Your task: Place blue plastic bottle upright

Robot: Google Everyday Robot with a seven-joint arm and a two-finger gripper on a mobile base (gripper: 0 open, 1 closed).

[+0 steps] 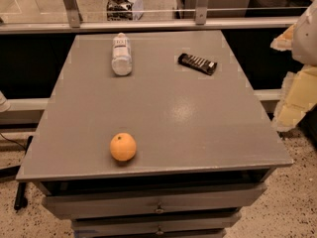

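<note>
The blue plastic bottle (121,54) lies on its side at the far left of the grey table (198,128). It is clear and ribbed, with its white cap pointing away from me and its base towards me. My gripper (296,90) shows as pale cream and white parts at the right edge of the view, beyond the table's right side. It is far from the bottle and touches nothing on the table.
An orange (123,147) sits near the table's front edge, left of centre. A dark snack bar (197,63) lies at the far right. Drawers (158,207) are below the tabletop. A glass partition with metal posts (148,14) stands behind the table.
</note>
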